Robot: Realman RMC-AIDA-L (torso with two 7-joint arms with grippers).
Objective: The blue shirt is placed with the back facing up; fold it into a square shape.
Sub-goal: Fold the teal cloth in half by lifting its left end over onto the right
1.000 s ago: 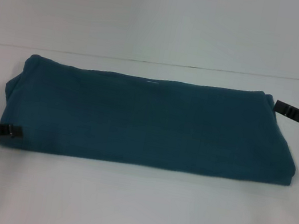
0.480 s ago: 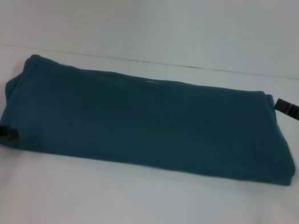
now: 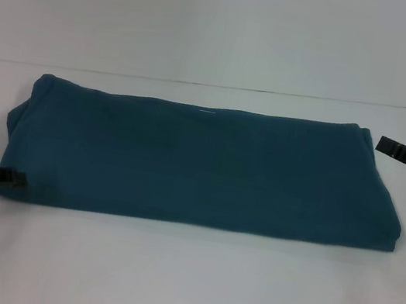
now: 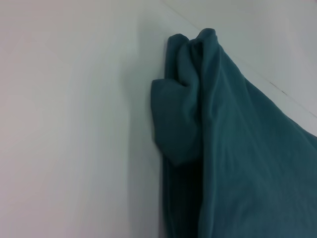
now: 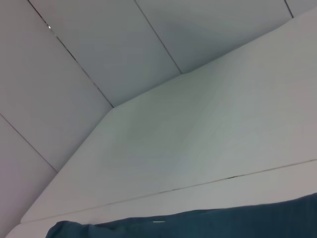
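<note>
White table, blue shirt lengthwise left-right

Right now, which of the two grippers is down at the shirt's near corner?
The left gripper, at the near left corner of the blue shirt. The right gripper sits beside the shirt's far right corner instead.
</note>
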